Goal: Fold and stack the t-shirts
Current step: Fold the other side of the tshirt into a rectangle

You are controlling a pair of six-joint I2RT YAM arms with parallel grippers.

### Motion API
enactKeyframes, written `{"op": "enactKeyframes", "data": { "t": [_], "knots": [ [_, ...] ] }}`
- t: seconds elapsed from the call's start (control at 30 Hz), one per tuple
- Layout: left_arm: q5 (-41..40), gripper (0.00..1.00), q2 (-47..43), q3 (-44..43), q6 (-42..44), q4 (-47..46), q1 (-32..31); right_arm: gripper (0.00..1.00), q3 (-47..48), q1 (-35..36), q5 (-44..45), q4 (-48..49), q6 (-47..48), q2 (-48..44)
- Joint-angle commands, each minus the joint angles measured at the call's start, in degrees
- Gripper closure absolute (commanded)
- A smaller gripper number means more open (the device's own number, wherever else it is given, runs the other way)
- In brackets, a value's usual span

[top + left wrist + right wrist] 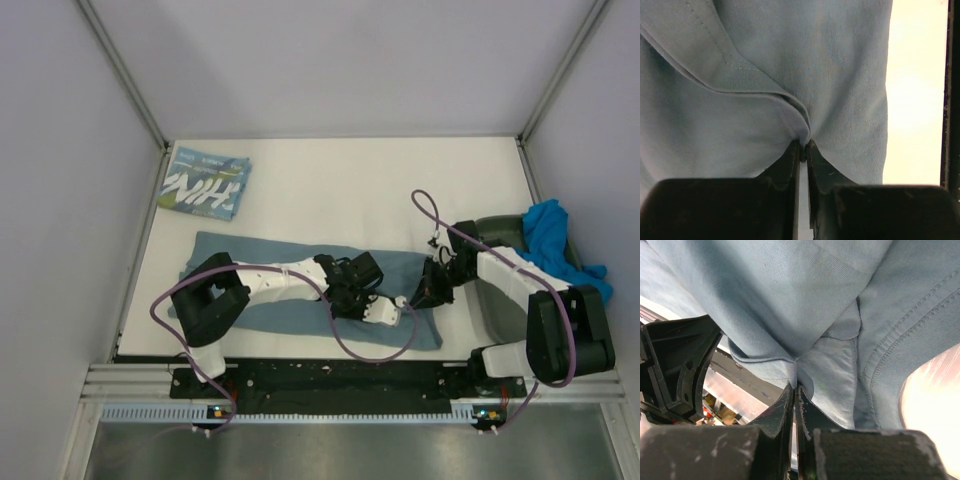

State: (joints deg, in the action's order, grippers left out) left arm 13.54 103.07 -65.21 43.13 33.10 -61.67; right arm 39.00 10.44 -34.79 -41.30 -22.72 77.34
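The plain slate-teal shirt (260, 250) is spread lengthwise across the near middle of the table (340, 190). The left gripper (803, 147) is clamped on a doubled hem edge of it, jaws pressed together with cloth pinched between. The right gripper (795, 387) is likewise clenched on a bunched fold beside a seam. Both grips are set close together toward the shirt's right end, judged to let that end be lifted and carried over evenly for a fold. The lettered shirt (205, 187) is noted folded at the far left corner, judged to serve as the base of the stack. The bright blue shirt (552, 232) is heaped unfolded on the tray (495, 300) at the right.
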Motion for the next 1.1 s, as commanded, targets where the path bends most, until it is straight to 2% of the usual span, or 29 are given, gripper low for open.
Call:
{"op": "enactKeyframes", "data": {
  "t": [0.0, 0.03, 0.1, 0.2, 0.3, 0.33, 0.4, 0.63, 0.77, 0.9, 0.93, 1.0, 1.03, 1.07],
  "knots": [
    [-1.9, 0.97, 0.1, -2.1, -0.7, 3.4, -0.3, 1.00, 0.1, 0.0, -0.6, 1.1, -0.2, -1.1],
    [-2.1, 1.00, -0.1, -3.0, -1.1, 4.7, -0.2, 1.00, 0.1, -0.1, -0.6, 1.0, -0.3, -1.2],
    [-1.5, 1.00, -0.5, -4.7, -1.4, 7.5, -0.2, 1.00, 0.1, 0.0, -0.6, 0.9, -0.5, -1.1],
    [0.7, 0.93, -1.3, -6.2, -0.8, 11.5, 0.7, 1.00, 0.5, 0.1, -0.5, -0.1, -0.7, -1.6],
    [1.7, 0.91, -2.0, -6.2, -0.8, 12.3, 1.5, 1.00, 0.8, 0.0, -0.1, -1.0, -0.7, -2.3],
    [1.8, 0.92, -2.0, -6.2, -0.6, 11.9, 1.8, 1.00, 0.9, -0.1, -0.3, -1.2, -0.7, -2.5],
    [1.4, 1.00, -2.1, -6.2, -0.7, 11.7, 2.1, 1.00, 0.9, 0.0, -0.4, -1.6, -0.7, -2.5],
    [4.2, 1.00, -4.6, -7.3, 3.1, 20.1, 5.9, 1.00, -2.1, 1.2, -2.7, -3.3, -3.2, -4.1],
    [5.4, 1.00, -4.8, -4.8, 4.4, 19.5, 7.0, 1.00, -3.9, 5.5, 0.0, -1.4, -6.2, -3.8],
    [8.1, 1.00, -4.1, -4.6, 4.8, 19.8, 7.0, 1.00, -5.9, 5.7, 0.2, 1.7, -8.7, -3.6],
    [8.3, 1.00, -4.2, -4.4, 5.2, 20.0, 7.0, 0.98, -6.0, 5.6, 0.7, 1.7, -8.9, -3.9],
    [8.5, 0.99, -4.3, -3.8, 6.3, 20.4, 7.1, 0.88, -6.4, 5.6, 0.1, 1.8, -8.8, -4.2],
    [8.6, 0.95, -4.2, -3.4, 6.7, 20.8, 7.0, 0.84, -6.7, 5.7, -0.7, 1.7, -8.9, -4.4],
    [8.7, 0.86, -4.2, -3.2, 7.2, 21.2, 7.0, 0.79, -6.7, 5.7, -1.5, 1.5, -8.9, -5.0]
  ]
}}
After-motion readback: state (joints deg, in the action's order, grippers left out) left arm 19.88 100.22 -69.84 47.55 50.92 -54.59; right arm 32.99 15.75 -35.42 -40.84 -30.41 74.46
